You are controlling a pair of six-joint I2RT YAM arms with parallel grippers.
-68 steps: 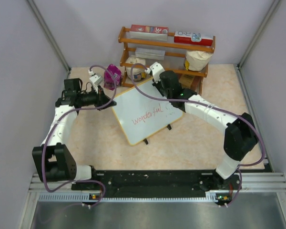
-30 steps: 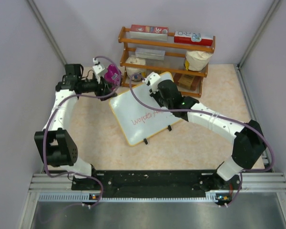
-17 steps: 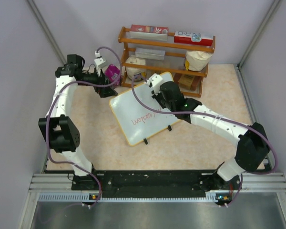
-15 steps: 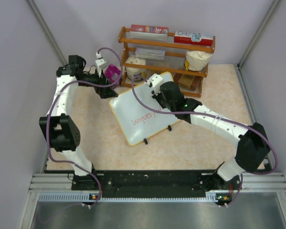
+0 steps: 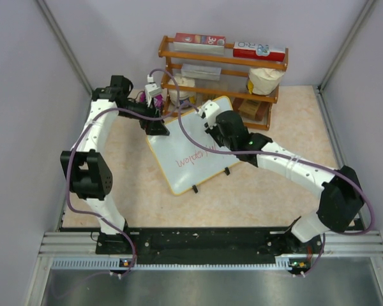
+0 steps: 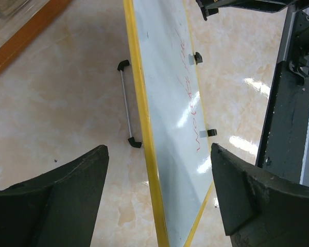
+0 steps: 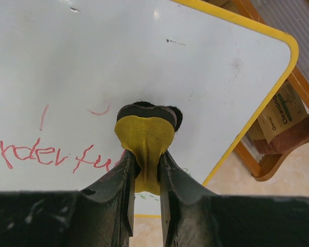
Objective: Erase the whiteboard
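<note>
My right gripper (image 7: 146,170) clamps the yellow eraser (image 7: 144,136) against the whiteboard (image 5: 191,153) — light, stiff, slick, propped mid-table just near of the shelf (image 5: 223,60) — so I'd steady its left frame edge with my left gripper (image 6: 158,154), which is wide open and empty.

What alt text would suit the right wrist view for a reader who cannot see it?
The right pincer is shut on a yellow eraser, its black pad against the whiteboard. To the eraser's left, red handwriting lies on the board. The board's yellow-framed corner, with a wooden shelf beyond it, shows at right.
</note>
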